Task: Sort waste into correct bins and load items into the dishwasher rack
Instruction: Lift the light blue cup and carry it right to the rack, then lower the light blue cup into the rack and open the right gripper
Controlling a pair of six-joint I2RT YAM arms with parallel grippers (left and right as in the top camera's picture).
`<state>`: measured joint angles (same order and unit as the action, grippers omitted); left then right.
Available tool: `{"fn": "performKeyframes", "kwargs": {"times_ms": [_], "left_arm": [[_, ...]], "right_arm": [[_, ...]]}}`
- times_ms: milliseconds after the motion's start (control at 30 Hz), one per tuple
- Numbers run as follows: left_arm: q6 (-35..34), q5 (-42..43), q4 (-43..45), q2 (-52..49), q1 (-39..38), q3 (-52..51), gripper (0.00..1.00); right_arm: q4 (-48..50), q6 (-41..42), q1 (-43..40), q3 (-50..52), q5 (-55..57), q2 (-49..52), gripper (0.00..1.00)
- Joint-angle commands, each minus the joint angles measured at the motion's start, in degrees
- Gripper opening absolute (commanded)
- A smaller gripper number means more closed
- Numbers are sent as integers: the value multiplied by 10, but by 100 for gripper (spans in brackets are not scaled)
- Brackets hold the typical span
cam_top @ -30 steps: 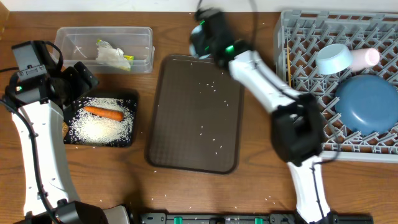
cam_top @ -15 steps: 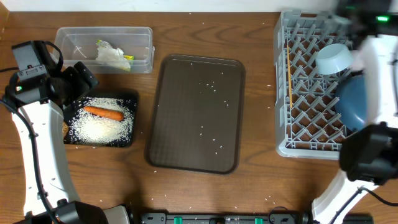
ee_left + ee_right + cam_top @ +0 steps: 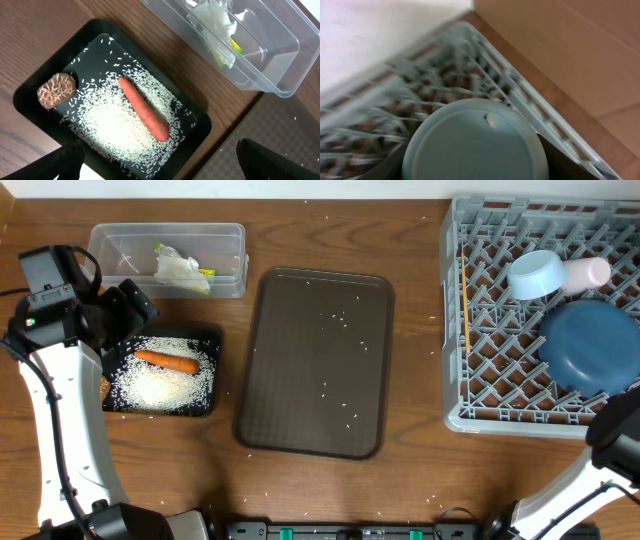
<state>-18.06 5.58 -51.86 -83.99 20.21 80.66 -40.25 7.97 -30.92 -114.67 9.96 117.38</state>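
Observation:
My left gripper [image 3: 167, 170] hangs open over the far edge of the black tray [image 3: 30, 92], which holds the orange carrot [image 3: 144, 108], a brown lump [image 3: 56, 90] and white rice [image 3: 115, 130]. The clear tub [image 3: 100, 245] behind it holds the tissue [image 3: 178, 268] and the wrapper [image 3: 205, 278]. My right gripper [image 3: 472, 165] is shut on the pale round white bowl [image 3: 470, 135], bottom toward the camera, above a corner of the grey rack [image 3: 470, 65]. The rack [image 3: 480, 380] holds the dark-blue plate [image 3: 590, 345], a light-blue cup [image 3: 537, 273], a pale pink cup [image 3: 588, 272] and chopsticks [image 3: 466, 310].
The brown serving tray [image 3: 315, 365] lies mid-table with scattered rice grains on it. In the overhead view only a dark part and a white link of the right arm [image 3: 620, 445] show at the lower right corner. The left arm [image 3: 60, 380] stands along the left side.
The right arm has swung from the serving tray's far edge rightward across the rack and mostly out of the overhead view. The left arm has not moved.

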Motion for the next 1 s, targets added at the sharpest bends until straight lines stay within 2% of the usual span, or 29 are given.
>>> {"fn": "performKeyframes", "kwargs": {"times_ms": [0,100,233,333,633,800,900,967], "left_arm": [[-3,-3,0,4,2,8,98],[-3,-3,0,4,2,8,98],[-3,-3,0,4,2,8,98],[-3,-3,0,4,2,8,98],[-3,-3,0,4,2,8,98],[-3,-3,0,4,2,8,98],[-3,-3,0,4,2,8,98],[-3,-3,0,4,2,8,98]], "right_arm": [[-10,-14,-22,1,1,31,55],[-18,-14,-35,1,1,49,65],[-22,-14,-38,1,-1,60,69],[-21,-14,-36,1,-10,59,87],[-30,-7,-35,0,-66,29,92],[-32,23,-35,0,-60,-24,88],[-41,23,-35,0,-3,-35,72],[-55,23,-40,0,28,-33,53]]}}
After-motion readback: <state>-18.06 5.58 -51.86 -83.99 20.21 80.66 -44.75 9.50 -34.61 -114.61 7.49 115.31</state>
